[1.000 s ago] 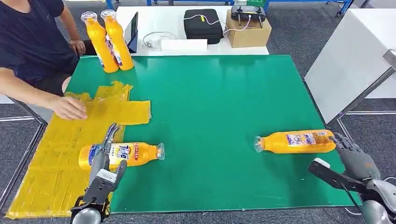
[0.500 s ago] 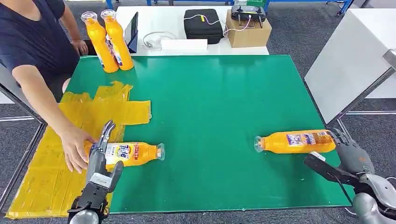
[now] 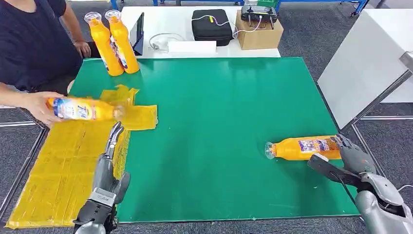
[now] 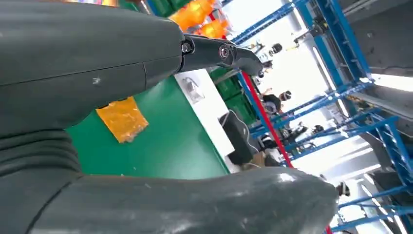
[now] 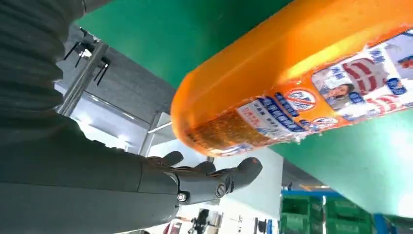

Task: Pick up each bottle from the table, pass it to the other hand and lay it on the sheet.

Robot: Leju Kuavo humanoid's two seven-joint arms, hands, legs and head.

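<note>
While a person's hand at the far left edge holds one orange bottle lifted above the yellow sheet, that sheet lies flat over the left part of the green table, its patched upper corner reaching toward the middle. Behind it, at the table's far left corner, two more orange bottles stand upright side by side, touching. Nearer the robot, the left hand rests over the sheet's right border with one slim finger stretched out straight, holding nothing; the left wrist view shows one dark finger extended with open air beside the thick thumb. Beyond the green table, a white table carries a black case, a coiled cable and a cardboard box. Toward the right, a lying bottle rests on its side on the green surface, cap end pointing left and base pointing right. The right hand sits at that base, fingers spread wide around the end of the bottle, and the right wrist view shows the fingertips just beside the orange base with a gap between, so the hand is not closed on it.
</note>
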